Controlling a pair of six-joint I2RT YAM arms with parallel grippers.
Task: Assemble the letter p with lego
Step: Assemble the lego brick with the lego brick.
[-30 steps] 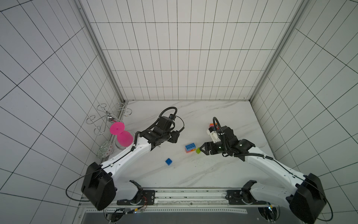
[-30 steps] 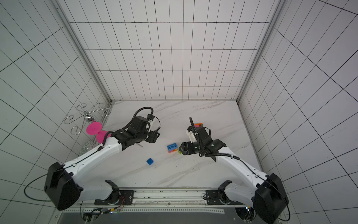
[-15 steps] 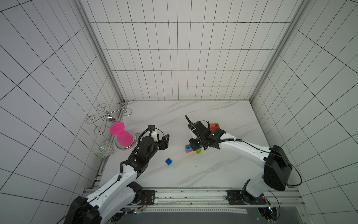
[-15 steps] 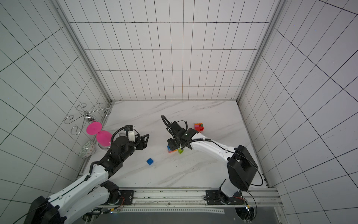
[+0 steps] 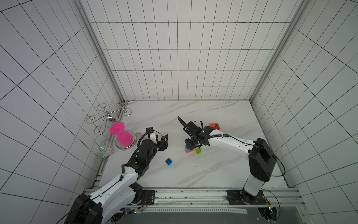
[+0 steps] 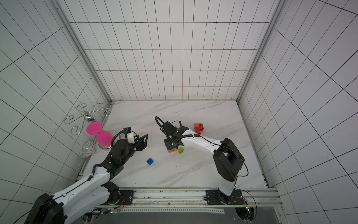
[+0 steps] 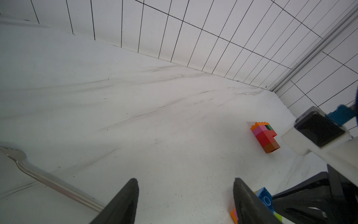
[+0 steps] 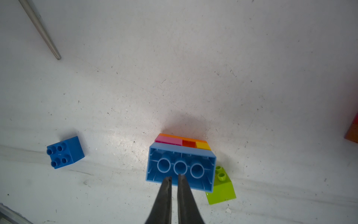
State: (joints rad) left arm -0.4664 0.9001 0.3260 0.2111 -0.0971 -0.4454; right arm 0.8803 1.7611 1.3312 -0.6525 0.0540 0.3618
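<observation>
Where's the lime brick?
In both top views the lime brick lies mid-table, just right of the brick stack; the blue brick lies apart, farther left.

The lego bricks (image 8: 181, 168) look like smooth glossy plastic, the desk (image 8: 193, 58) is a matt, scuffed marble-look white, and that utensil handle (image 8: 40, 29) is plain brushed metal.

Brick stack (image 5: 188, 150) mostly under right claw (image 5: 190, 145); metal utensil (image 7: 48, 180) end behind left claw (image 7: 186, 181)
</observation>
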